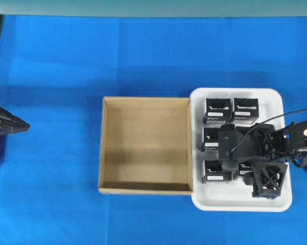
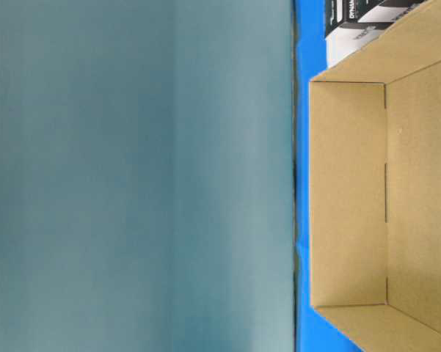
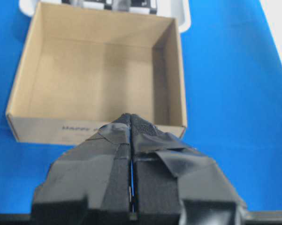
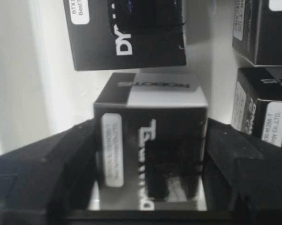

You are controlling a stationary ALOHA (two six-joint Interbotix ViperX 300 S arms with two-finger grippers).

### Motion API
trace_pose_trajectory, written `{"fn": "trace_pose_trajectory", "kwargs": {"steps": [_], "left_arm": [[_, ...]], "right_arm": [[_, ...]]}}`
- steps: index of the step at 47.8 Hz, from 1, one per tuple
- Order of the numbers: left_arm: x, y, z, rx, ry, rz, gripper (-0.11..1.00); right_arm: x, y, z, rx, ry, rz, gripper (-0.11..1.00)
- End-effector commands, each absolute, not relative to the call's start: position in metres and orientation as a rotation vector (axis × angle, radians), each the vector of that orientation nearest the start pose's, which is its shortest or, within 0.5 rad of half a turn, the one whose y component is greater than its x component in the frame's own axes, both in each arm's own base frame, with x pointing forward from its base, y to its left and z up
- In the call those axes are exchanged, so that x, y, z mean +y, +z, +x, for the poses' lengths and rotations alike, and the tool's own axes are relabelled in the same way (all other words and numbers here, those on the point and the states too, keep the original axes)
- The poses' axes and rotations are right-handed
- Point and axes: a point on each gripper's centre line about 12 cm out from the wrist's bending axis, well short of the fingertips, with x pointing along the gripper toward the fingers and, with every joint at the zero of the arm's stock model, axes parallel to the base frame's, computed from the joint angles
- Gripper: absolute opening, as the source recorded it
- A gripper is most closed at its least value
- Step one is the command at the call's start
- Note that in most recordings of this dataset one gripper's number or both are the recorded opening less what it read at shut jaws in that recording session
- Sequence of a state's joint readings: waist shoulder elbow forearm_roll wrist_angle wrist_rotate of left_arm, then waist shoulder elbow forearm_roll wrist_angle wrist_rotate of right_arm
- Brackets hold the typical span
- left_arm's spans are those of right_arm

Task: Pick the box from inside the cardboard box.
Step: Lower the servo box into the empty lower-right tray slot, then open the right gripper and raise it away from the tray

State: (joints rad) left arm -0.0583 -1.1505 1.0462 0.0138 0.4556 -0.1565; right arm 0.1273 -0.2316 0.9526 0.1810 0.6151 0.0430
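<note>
Right tool point(image 4: 150, 154) straddles a box point(image 4: 150, 136) in the tray point(image 1: 283, 204), fingers apart, grip unclear. Could nudge neighbours. Left tool point(image 3: 131, 140) clenched, empty.

A cardboard box point(image 1: 145, 145) sits mid-tabletop point(image 1: 56, 76) with a tray point(image 1: 276, 204) touching its right side. Boxes point(image 1: 218, 110) lie in rows in the tray. The right hand point(image 1: 230, 171) straddles one box point(image 4: 150, 140); the left hand point(image 3: 131, 123) sits well off to the left.

Left claw point(image 3: 131, 136) closed; right claw point(image 4: 150, 154) parted, lowered.
</note>
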Motion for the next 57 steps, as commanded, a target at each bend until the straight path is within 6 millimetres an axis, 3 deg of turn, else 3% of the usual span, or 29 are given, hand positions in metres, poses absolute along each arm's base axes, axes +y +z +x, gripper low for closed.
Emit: {"fn": "trace_pose_trajectory", "kwargs": {"steps": [1,6,14,21,39,57], "left_arm": [[-0.008,0.306,0.162,0.328,-0.026,-0.13,-0.05],[-0.009,0.306,0.162,0.33,-0.027,-0.131,-0.05],[-0.008,0.307,0.162,0.326,-0.026,-0.131,-0.05],[-0.008,0.307,0.162,0.326,-0.026,-0.13,-0.05],[-0.008,0.306,0.162,0.329,-0.026,-0.13,-0.05],[-0.009,0.307,0.162,0.325,-0.027,-0.131,-0.05]], "right_arm": [[0.043,0.12,0.242,1.34,0.066,0.149,0.73],[0.043,0.121,0.242,1.34,0.067,0.148,0.93],[0.043,0.122,0.243,1.348,0.068,0.148,0.92],[0.045,0.137,0.248,1.343,0.078,0.156,0.92],[0.035,0.218,0.254,1.16,0.084,0.19,0.92],[0.015,0.277,0.218,0.825,0.044,0.223,0.92]]}}
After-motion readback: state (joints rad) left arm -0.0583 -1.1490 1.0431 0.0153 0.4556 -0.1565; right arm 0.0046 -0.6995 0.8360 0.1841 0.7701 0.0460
